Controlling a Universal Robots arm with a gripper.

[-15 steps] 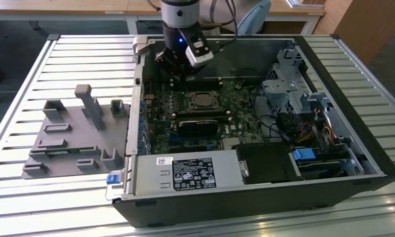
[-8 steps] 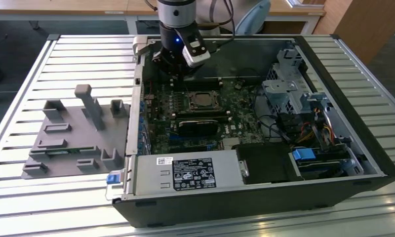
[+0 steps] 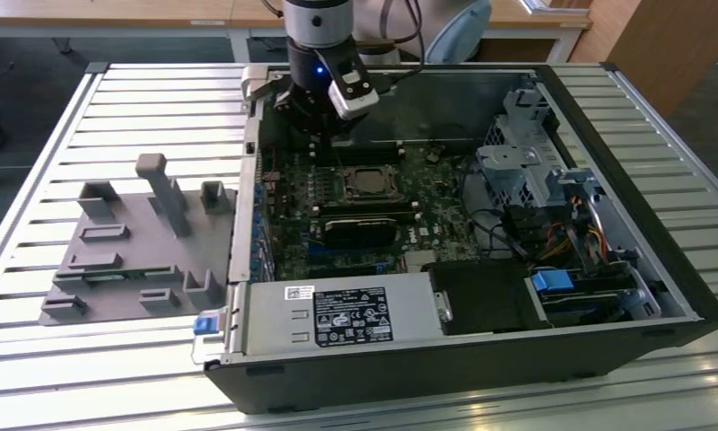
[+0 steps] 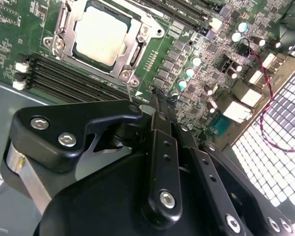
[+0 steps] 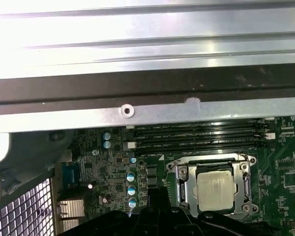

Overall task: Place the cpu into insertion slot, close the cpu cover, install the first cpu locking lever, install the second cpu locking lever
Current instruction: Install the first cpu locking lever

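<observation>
The cpu (image 4: 101,34) lies flat in the insertion slot (image 3: 365,184) on the green board, its pale metal face up. The cpu cover (image 4: 134,49), a silvery frame, lies down around it. In the first wrist view the cpu (image 5: 215,189) sits inside the cover (image 5: 184,189). My gripper (image 4: 156,101) hovers beside the socket's corner, over the black memory slots, with its black fingers pressed together. A thin metal rod (image 4: 130,91) rises from that socket corner next to the fingertips; I cannot tell whether they touch it. In the exterior view the gripper (image 3: 335,136) hangs just behind the socket.
The open computer case (image 3: 646,296) lies on a slatted metal table. The case's back wall (image 5: 147,110) runs close behind the gripper. A black heatsink-like block (image 3: 362,224) sits in front of the socket. A grey fixture tray (image 3: 132,260) stands at the exterior view's left.
</observation>
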